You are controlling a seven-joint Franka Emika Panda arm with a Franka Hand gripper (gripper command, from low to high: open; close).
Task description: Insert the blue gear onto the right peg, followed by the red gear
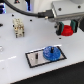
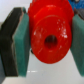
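The blue gear [image 1: 51,53] lies flat on the right half of the grey black-edged plate [image 1: 31,62]. It sits on the right peg, whose tip shows through the hub. The left pin [image 1: 36,56] stands bare. My gripper [image 1: 66,28] hangs above and towards the exterior view's right of the plate, shut on the red gear [image 1: 65,32]. In the wrist view the red gear [image 2: 50,37] fills the middle, hub hole facing the camera. It is clamped between the teal pads [image 2: 21,42] on either side.
A beige blocky fixture [image 1: 19,28] stands on the white table at the back left of the exterior view. Small bits lie along the left edge [image 1: 2,25]. A black cable [image 1: 22,7] arcs across the top.
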